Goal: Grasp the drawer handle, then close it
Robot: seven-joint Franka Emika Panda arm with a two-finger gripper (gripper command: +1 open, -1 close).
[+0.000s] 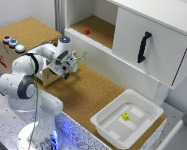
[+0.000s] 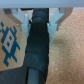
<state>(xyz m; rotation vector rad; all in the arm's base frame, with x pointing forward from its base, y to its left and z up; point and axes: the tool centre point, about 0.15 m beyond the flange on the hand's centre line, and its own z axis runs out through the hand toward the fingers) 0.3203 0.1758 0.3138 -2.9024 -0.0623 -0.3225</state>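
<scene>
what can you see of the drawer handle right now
The handle is a short black bar with a ribbed, rubbery-looking surface. In the wrist view it runs straight between the two fingers of the hand, which flank its far end; whether they press it is unclear. In the exterior view the hand hides it.

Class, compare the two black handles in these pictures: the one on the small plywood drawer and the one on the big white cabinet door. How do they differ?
The drawer handle sits on a light plywood drawer, between the fingers of the gripper; the cabinet door handle is on a white door with nothing near it. The drawer is low on the cork counter; the door is raised and upright. Both are black bar handles.
</scene>
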